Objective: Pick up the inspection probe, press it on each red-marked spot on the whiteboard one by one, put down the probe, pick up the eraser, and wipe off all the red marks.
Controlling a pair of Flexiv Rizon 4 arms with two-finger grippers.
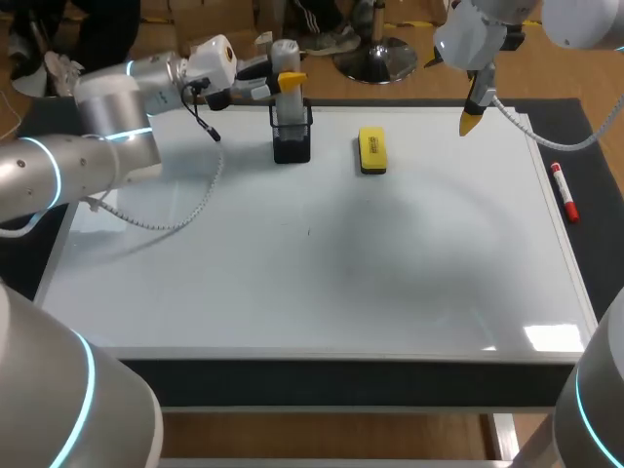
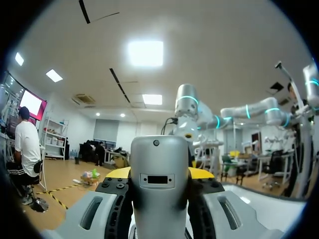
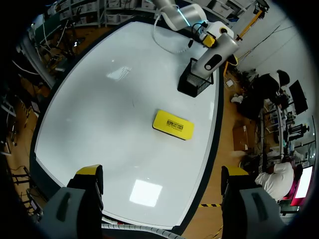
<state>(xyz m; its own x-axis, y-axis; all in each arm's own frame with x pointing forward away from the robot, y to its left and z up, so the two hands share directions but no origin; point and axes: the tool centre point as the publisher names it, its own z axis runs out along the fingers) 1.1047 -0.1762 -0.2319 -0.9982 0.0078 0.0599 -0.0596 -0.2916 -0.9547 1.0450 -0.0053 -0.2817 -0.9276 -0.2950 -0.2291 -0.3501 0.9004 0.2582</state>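
Standing by the rig right now, here's the headcount: one probe, one eraser, one mesh holder, one marker, two arms.

The left tool (image 1: 286,80) is clamped on the silver probe (image 2: 158,159), one yellow tip on each side. The probe stands about upright at the far side of the whiteboard (image 1: 322,283), with its lower end down at the mouth of the black mesh holder (image 1: 292,141).

The yellow eraser (image 3: 173,124) lies flat on the board just beside the holder, not touching it. It has a dark printed label on top, but the print is too small for me to read. That's the only writing I can spot on any of the items.

The right tool (image 3: 161,172) hangs over the far right part of the board with its fingers spread wide, gripping nothing.

A red marker (image 1: 564,192) lies on the dark tabletop (image 1: 590,166), just off the board's right edge.
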